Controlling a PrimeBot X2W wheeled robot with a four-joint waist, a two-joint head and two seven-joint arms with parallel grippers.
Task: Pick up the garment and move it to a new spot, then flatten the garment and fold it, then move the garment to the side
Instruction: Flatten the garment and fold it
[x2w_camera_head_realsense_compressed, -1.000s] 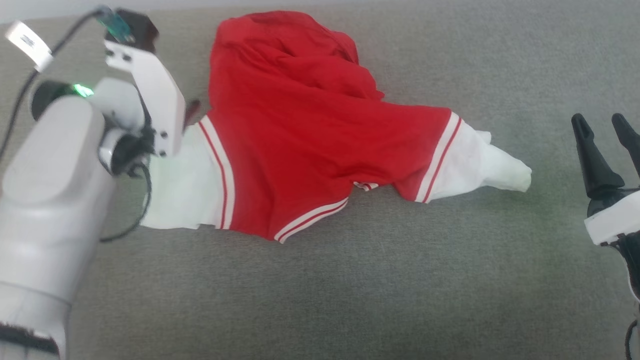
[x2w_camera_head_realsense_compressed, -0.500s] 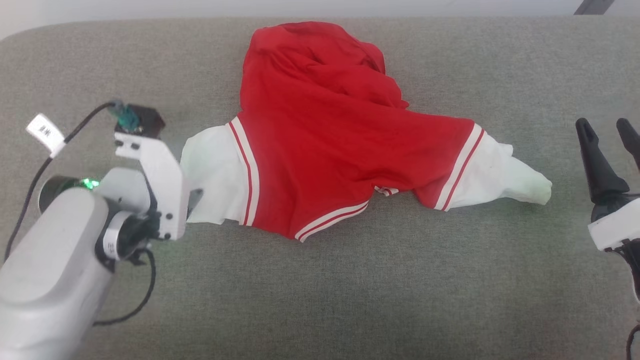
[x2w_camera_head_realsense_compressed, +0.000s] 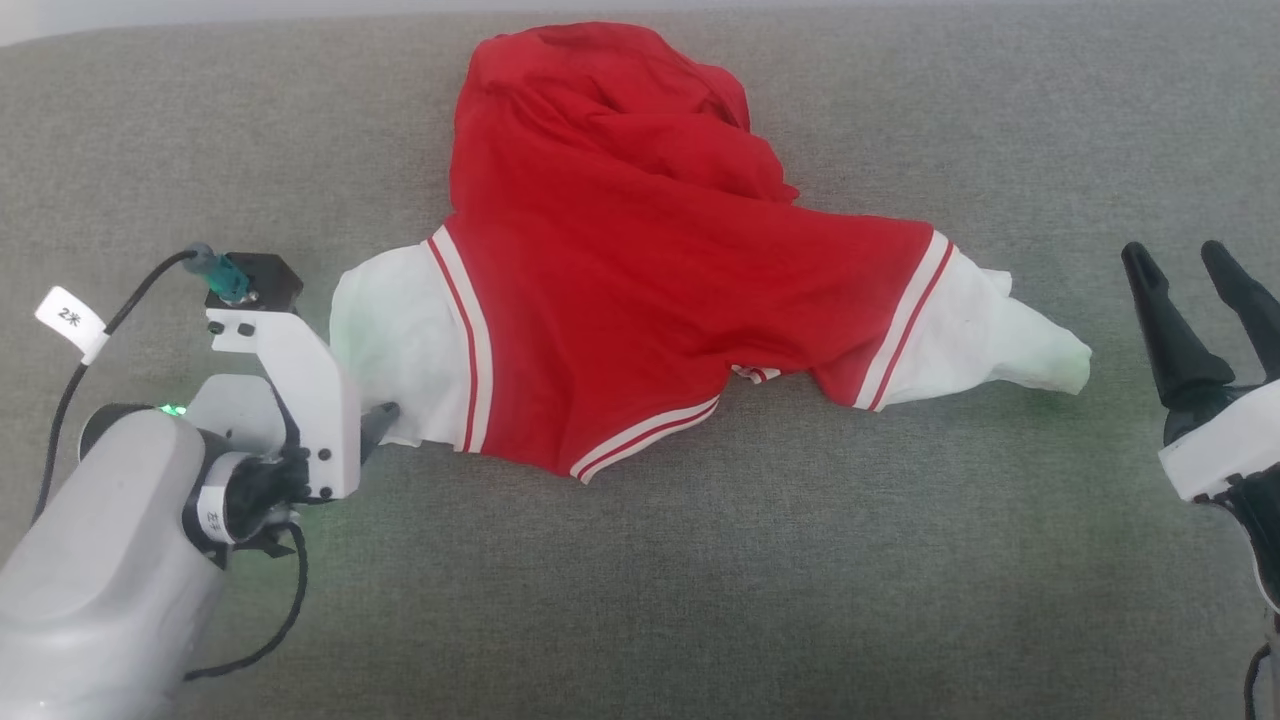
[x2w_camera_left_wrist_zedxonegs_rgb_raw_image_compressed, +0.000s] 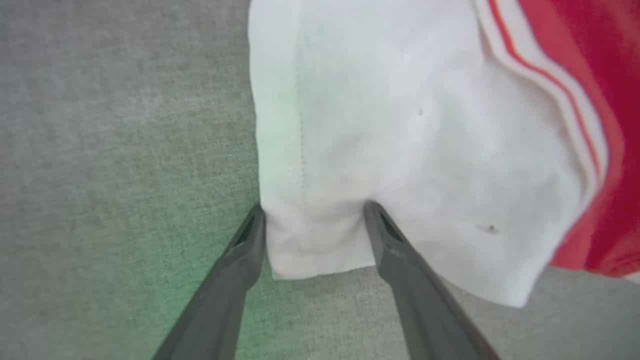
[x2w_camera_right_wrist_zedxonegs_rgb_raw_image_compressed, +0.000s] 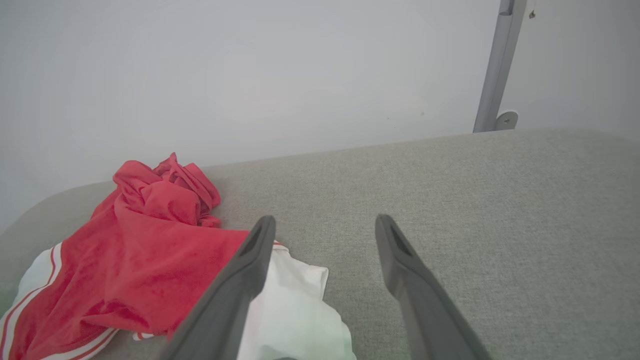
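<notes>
While the left hand (x2w_camera_left_wrist_zedxonegs_rgb_raw_image_compressed: 314, 207) straddled a sleeve corner, step in hand: probably gripping the garment (x2w_camera_head_realsense_compressed: 620, 300) to lift and move it.
Left hand: fingers spread, one on each side of the white left sleeve's (x2w_camera_left_wrist_zedxonegs_rgb_raw_image_compressed: 400, 125) lower corner; nothing pinched yet.
Right hand (x2w_camera_head_realsense_compressed: 1175, 250): spread and empty, well off the garment's right sleeve.
Doing it well: the fingers needed to reach deeper over the hem before closing, to catch both layers.
Garment: lay on the grey tabletop (x2w_camera_head_realsense_compressed: 700, 600), red body bunched at its far end, white sleeves splayed sideways, striped trim showing.
</notes>
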